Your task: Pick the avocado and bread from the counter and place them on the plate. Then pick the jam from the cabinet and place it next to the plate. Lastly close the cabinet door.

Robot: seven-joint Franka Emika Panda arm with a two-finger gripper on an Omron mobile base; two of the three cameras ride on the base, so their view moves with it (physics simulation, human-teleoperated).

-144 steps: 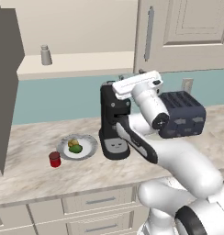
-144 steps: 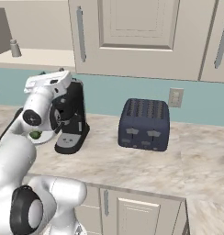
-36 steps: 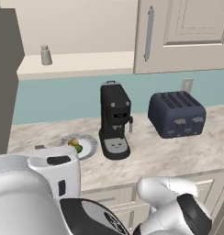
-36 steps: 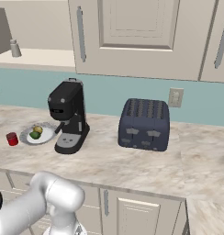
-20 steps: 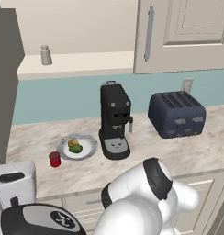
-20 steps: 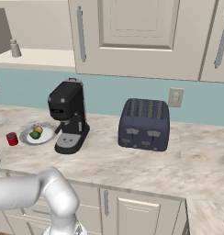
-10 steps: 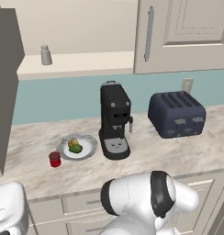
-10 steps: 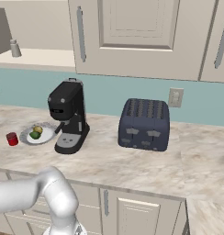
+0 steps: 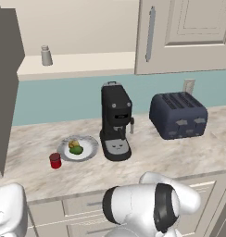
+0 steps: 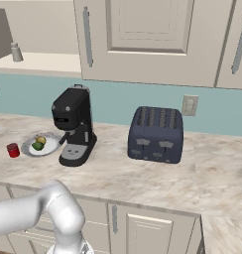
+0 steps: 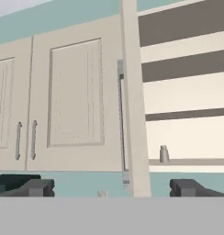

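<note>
Dark tips: the tool (image 11: 113, 187) has its two tips far apart at the bottom of the hand view, wide and holding nothing.
Tool aim: it looks up at the cabinet (image 11: 72, 98), probably because the open door (image 11: 132, 96) must be shut last.
Desk: the beige marble desk (image 9: 147, 162) carries all the low things.
Jam: the red jar of jam (image 9: 54, 160) stands on the desk just beside the plate (image 9: 89, 152), on its left side, apart from the rim.
Plate: the avocado (image 9: 77, 150) and the bread (image 9: 73, 144) lie together on it, touching, so both picks look done.
Coffee machine: the black coffee machine (image 9: 116, 121) stands right of the plate.
Toaster: the dark blue toaster (image 9: 178, 115) is further right.
Shelf: a grey shaker (image 9: 46, 55) stands on the open shelf (image 9: 87, 62); the door is not closed yet.
</note>
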